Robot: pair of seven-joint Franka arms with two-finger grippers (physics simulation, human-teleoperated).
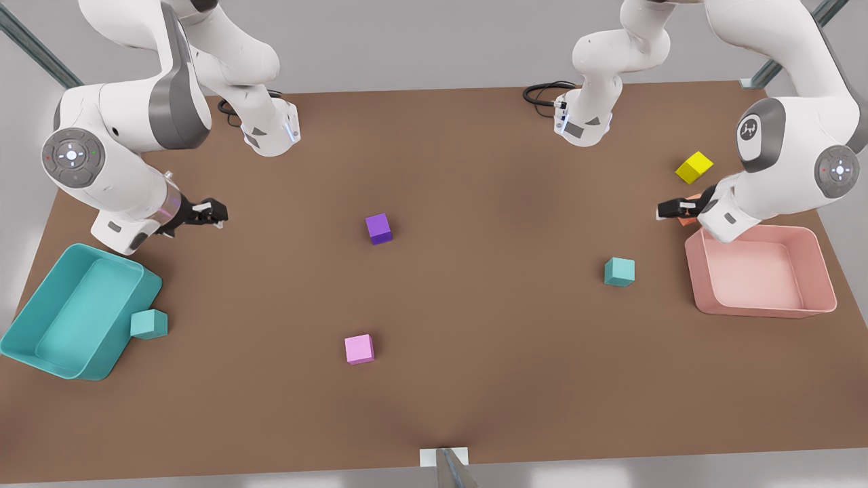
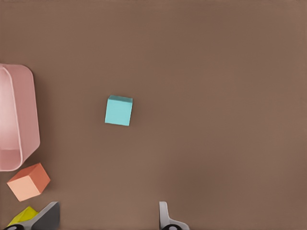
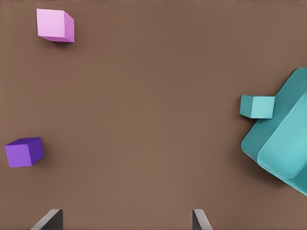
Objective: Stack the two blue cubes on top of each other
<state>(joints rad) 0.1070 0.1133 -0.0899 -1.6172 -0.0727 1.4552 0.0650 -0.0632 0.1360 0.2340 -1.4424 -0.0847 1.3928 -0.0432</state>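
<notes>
Pincers, left (image 1: 661, 210) by the pink tray (image 1: 824, 271) and right (image 1: 218, 215) above the teal tray (image 1: 41, 318), are both hanging open & empty, so you're risking fingers nudging the tray w/ the blue cube (image 1: 149, 324) touching its wall, other blue cube (image 1: 619, 272) sitting free on the table (image 1: 475, 169).

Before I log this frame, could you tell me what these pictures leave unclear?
- Orange cube: front view, mostly behind the left gripper.
- Yellow cube: left wrist view, partly behind a finger.
- Teal tray: right wrist view, cut by the picture's edge.
</notes>
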